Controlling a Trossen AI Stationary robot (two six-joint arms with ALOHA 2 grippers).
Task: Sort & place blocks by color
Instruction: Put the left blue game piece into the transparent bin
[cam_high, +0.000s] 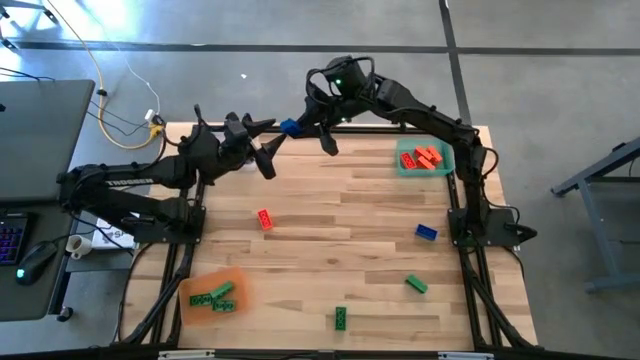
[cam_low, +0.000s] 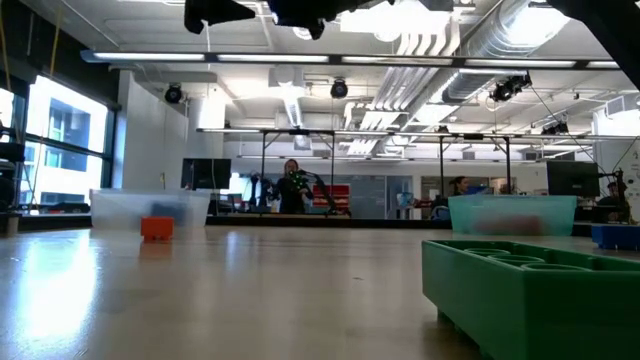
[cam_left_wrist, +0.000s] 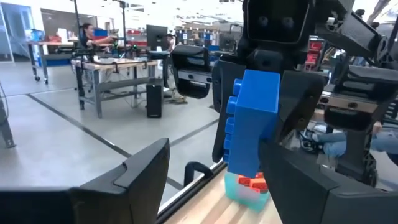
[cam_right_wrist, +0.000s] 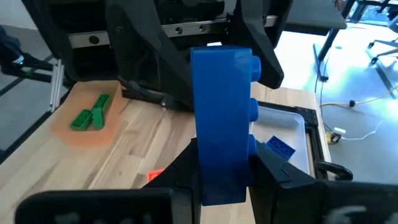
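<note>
While your right end effector (cam_high: 291, 127) sits clamped on a blue block (cam_high: 290, 127), it holds that block raised above the far edge of the counter (cam_high: 340, 260), and your left end effector (cam_high: 262, 148) hangs just beside it with its fingers spread apart and nothing between them. In the left wrist view you see the blue block (cam_left_wrist: 252, 124) upright, studs to one side, pinched between the right arm's dark fingers (cam_left_wrist: 298, 112). In the right wrist view the same block (cam_right_wrist: 221, 124) stands tall in the grip.

You have red-orange blocks (cam_high: 422, 157) lying in the green tray (cam_high: 404, 170) at the far right of the counter, and green blocks (cam_high: 216, 296) lying in the orange tray (cam_high: 190, 290) at the near left. The clear tray (cam_right_wrist: 292, 127) in the right wrist view holds one blue block (cam_right_wrist: 280, 148).

Loose on the counter you see a red-orange block (cam_high: 264, 219) left of centre, a blue block (cam_high: 426, 232) at the right, a green block (cam_high: 416, 284) nearer the front right, and another green block (cam_high: 341, 318) close to the front edge.
</note>
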